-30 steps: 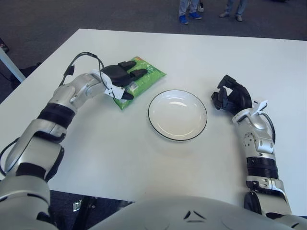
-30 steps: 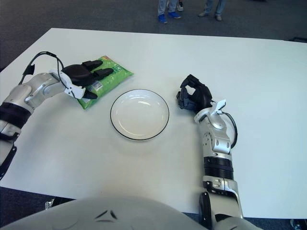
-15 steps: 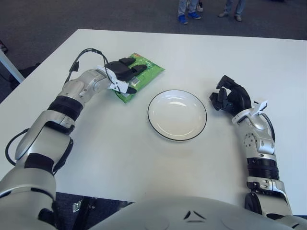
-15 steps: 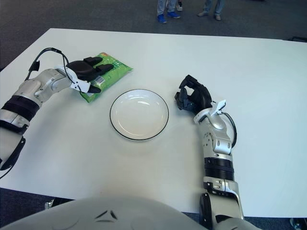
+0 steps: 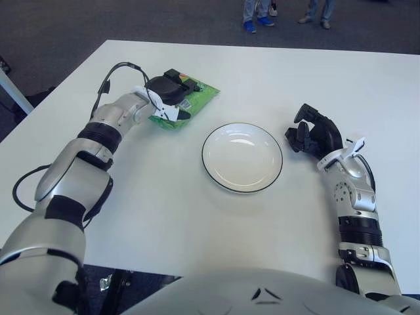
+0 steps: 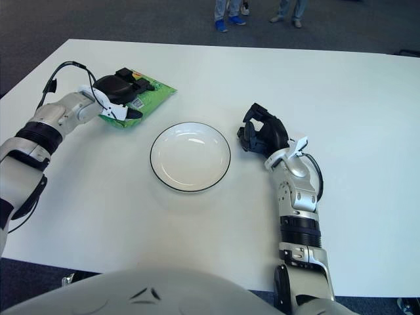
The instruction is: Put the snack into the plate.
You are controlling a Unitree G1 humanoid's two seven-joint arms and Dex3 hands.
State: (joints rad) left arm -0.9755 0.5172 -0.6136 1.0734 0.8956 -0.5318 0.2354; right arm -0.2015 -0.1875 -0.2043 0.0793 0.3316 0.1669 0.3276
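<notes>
While the white plate point(image 5: 242, 157) with its thin dark rim sits bare in the middle of the white table point(image 5: 197, 216), the green snack bag point(image 5: 195, 97) is off to its far left, well apart from the rim. Its long axis runs diagonally, near end toward the robot's left and far end pointing up and right toward the far side of the table. The left hand point(image 5: 168, 94) is on top of the bag's left half, dark fingers point(image 5: 184, 84) curled over it and the thumb tucked in at the near edge, so it's gripping the pack, with the arm reaching out from the lower left. There's a white label patch with tiny print and a bit of red at the far corner, but I can't read any of it. The right hand point(image 5: 314, 134) shows just right of the plate, fingers curled in and holding nothing.
</notes>
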